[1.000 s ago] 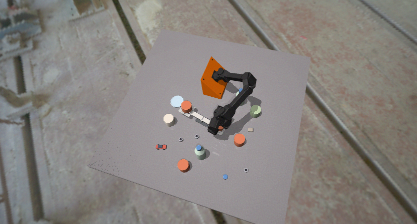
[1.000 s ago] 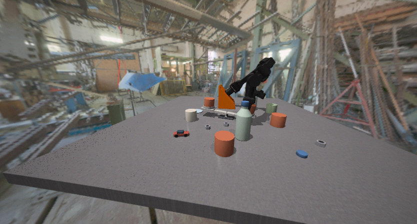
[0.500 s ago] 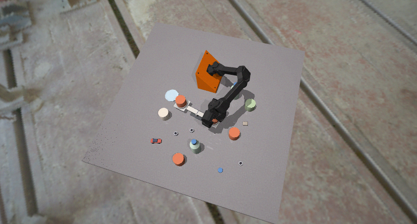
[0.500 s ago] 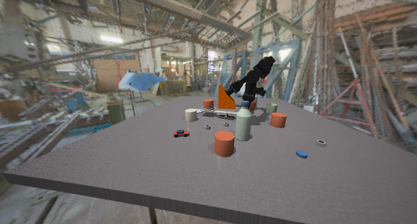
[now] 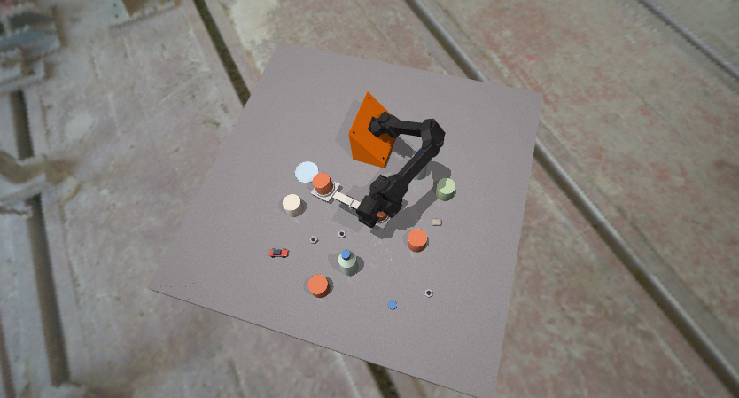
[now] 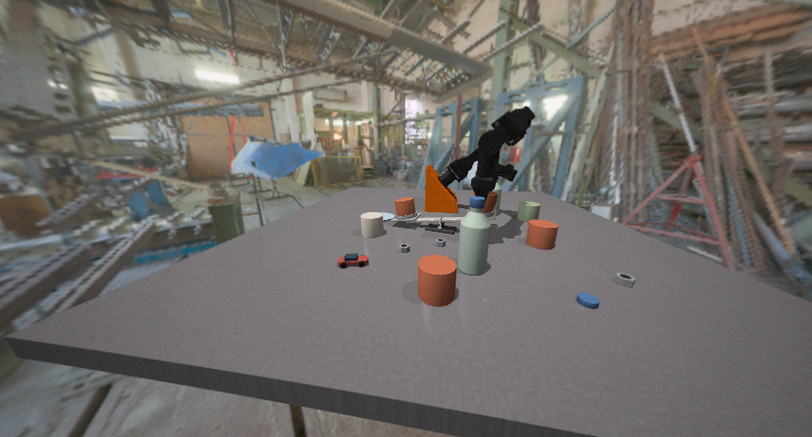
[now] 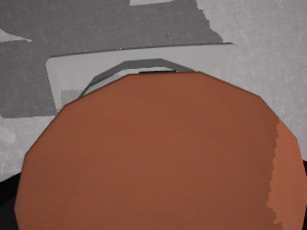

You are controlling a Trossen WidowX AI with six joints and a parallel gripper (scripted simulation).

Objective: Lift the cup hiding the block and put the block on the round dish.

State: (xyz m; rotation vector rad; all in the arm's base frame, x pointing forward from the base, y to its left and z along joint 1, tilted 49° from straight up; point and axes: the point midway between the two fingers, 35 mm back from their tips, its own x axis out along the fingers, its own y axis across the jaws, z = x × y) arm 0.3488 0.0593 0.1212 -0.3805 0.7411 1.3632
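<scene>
Orange cup (image 7: 157, 172) on the balance's (image 5: 341, 196) near end sits clamped in the gripper (image 5: 376, 214), barely raised off its pad. Block not yet grasped; carrying it to the pale blue dish (image 5: 306, 171), releasing and retreating all remain.

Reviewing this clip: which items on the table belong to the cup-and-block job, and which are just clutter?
Job items:
- pincer, shut on the gripped cup
- other cup
- balance
- block
- round dish

Clutter:
- two loose orange cups
- cream cup
- green cup
- bottle
- toy car
- nuts
- blue disc
</scene>
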